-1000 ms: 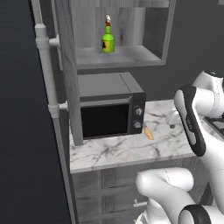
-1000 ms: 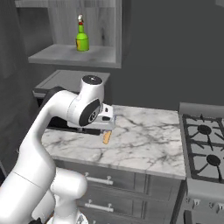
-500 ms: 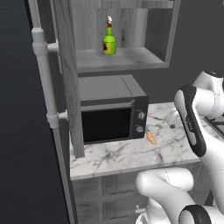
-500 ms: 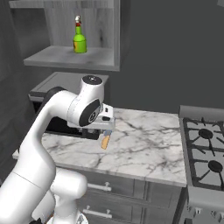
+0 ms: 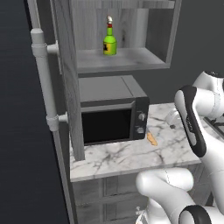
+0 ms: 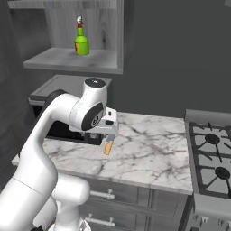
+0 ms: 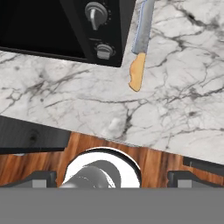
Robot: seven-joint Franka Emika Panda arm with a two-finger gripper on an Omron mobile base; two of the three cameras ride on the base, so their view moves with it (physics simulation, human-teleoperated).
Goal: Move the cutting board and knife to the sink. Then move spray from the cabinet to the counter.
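The knife (image 7: 137, 72) lies flat on the marble counter (image 7: 175, 105), orange handle toward me, grey blade running past the microwave's corner. In the right base view my gripper (image 6: 106, 131) hovers high up, short of the knife (image 6: 108, 145), pointing down, jaws wide apart and empty. The hand view shows the gripper (image 7: 114, 177) open, with the knife lying above its fingertips. The green spray (image 5: 110, 41) stands upright in the open niche of the grey cabinet (image 5: 65, 87); the spray (image 6: 81, 41) is well above and left of my hand. The cutting board and the sink are out of view.
A black microwave (image 5: 109, 118) sits on the counter (image 5: 122, 157) under the niche, right beside the knife (image 5: 151, 138). A stove (image 6: 212, 153) with black grates adjoins the counter on the right. A dark fridge with a long grey handle (image 5: 41, 70) stands at the left.
The whole picture has drifted slightly, so the camera has moved a little. The gripper stays open short of the knife, and nothing on the counter has moved.
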